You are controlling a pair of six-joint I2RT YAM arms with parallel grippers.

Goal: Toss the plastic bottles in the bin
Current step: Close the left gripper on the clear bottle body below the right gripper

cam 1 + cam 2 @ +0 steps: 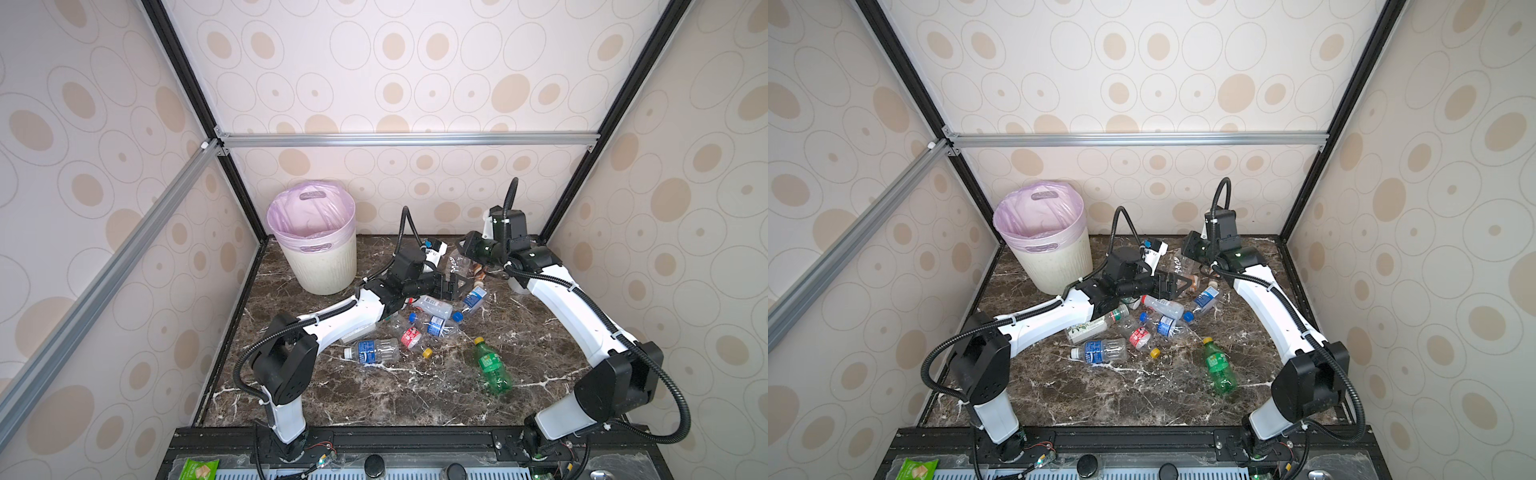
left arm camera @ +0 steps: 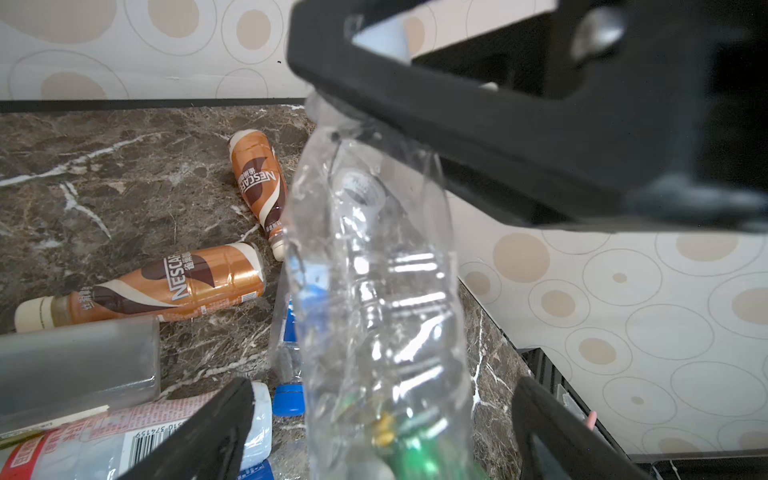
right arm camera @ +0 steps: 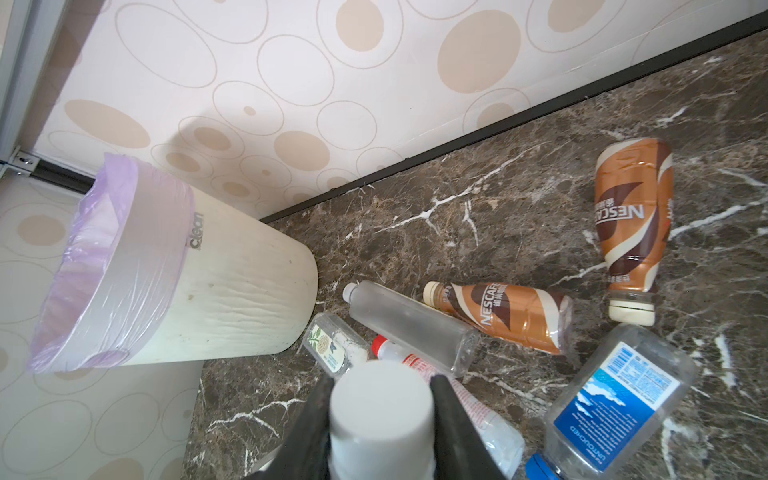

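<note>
Bimanual cell: right gripper (image 3: 381, 399) clamped on the white cap of a clear bottle (image 2: 374, 270), which hangs above the table (image 1: 395, 399) near the back wall; left gripper (image 2: 382, 388) jaws wide apart either side of its body, not touching; bin (image 1: 328, 270) in the far-left corner, close to both walls; other bottles (image 1: 434, 307) lie mid-table; bare marble along the front edge

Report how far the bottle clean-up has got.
Done: no bottle shows inside the bin. In hand: the right end effector grips a clear bottle by its white cap, with the open left end effector around its body. Left: roughly ten bottles on the table, including the green bottle and two brown bottles.
</note>
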